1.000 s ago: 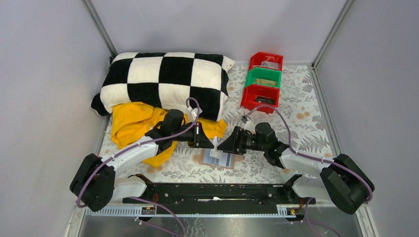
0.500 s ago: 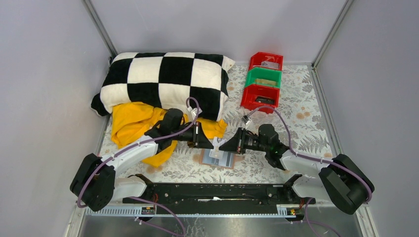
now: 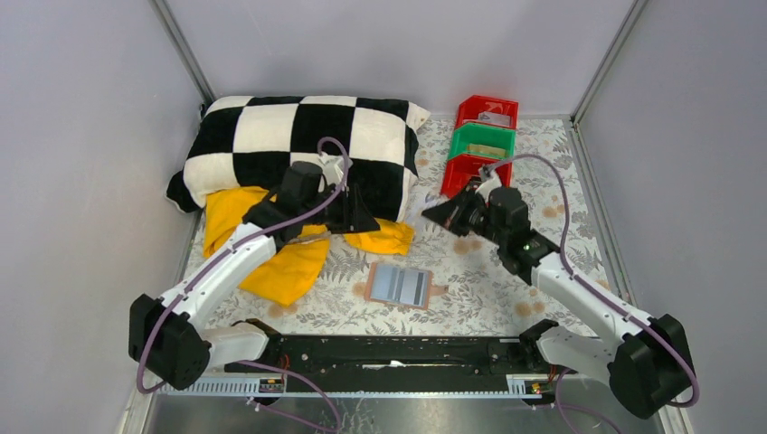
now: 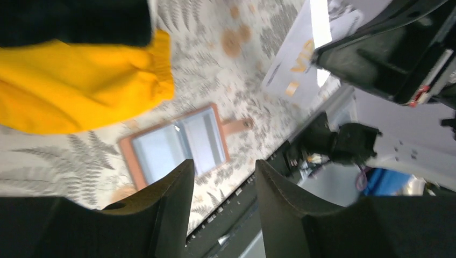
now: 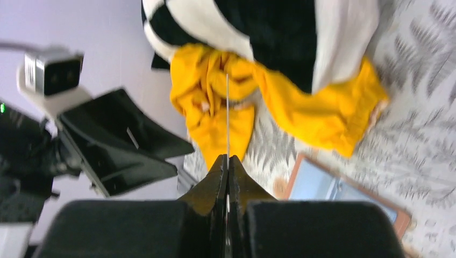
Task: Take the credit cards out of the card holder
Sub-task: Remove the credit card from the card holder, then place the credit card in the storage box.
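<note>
The card holder (image 3: 399,285) lies open and flat on the fern-print table, tan edging around grey-blue panels; it also shows in the left wrist view (image 4: 177,142) and the right wrist view (image 5: 322,188). My right gripper (image 3: 443,214) hovers above and behind it, shut on one pale credit card (image 4: 301,59) with orange lettering. In the right wrist view this card is a thin edge (image 5: 227,107) standing out of the closed right gripper (image 5: 228,158). My left gripper (image 3: 366,217) hangs open and empty in front of the pillow, its fingers apart (image 4: 225,177).
A black-and-white checkered pillow (image 3: 303,149) fills the back left, with a crumpled yellow cloth (image 3: 262,244) under its front edge. Stacked red and green bins (image 3: 479,149) stand at the back right, just behind the right gripper. The arms' black base rail (image 3: 389,348) runs along the near edge.
Both grippers have left the card holder. The right one shut on a card and carried it up and back toward the bins. The left one opened and drew back toward the pillow.
</note>
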